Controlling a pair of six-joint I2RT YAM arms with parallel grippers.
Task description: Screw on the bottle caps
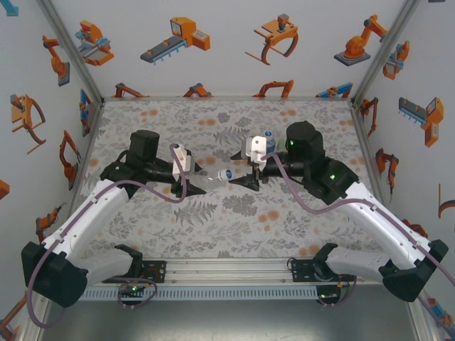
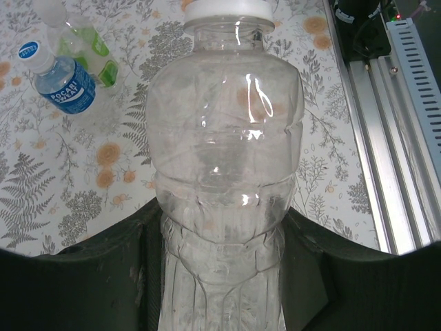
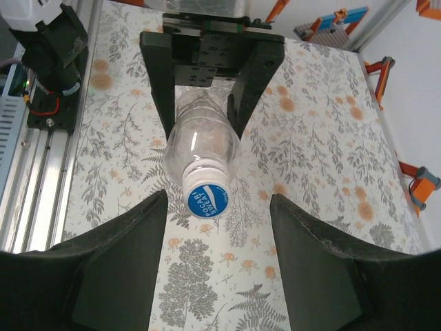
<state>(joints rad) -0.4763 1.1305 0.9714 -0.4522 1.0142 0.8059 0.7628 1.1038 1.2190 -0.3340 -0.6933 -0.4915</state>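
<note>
- Overhead: the left end effector (image 1: 201,175) is clamped on the clear bottle (image 1: 213,175) and holds it sideways above the middle of the bench (image 1: 234,227). The cap (image 1: 226,175) points right. The right end effector (image 1: 247,182) sits just beside that cap, facing it.
- Left wrist cam: the bottle's body is pinched between both fingers (image 2: 103,276), and the white cap (image 2: 231,9) sits on the neck at the other end. It looks seated, but I can't tell how far it's threaded. The blue-label bottle (image 2: 65,84) and the green bottle (image 2: 88,43) sit together on the bench, well apart from the action. The blue-label one has a cap on.
- Right wrist cam: the right end effector (image 3: 219,207) is spread partway, with a finger on either side of the cap (image 3: 208,202). There's daylight on both sides, so it's gripping nothing.
- How I'd do this bit well: centre up first, since the cap looks a touch off-centre between the fingers. Line the wrist up with the neck and close on the cap only, not the shoulder. Then twist with a light push. That thin plastic probably flexes, so the left grip has to stop the bottle spinning.
</note>
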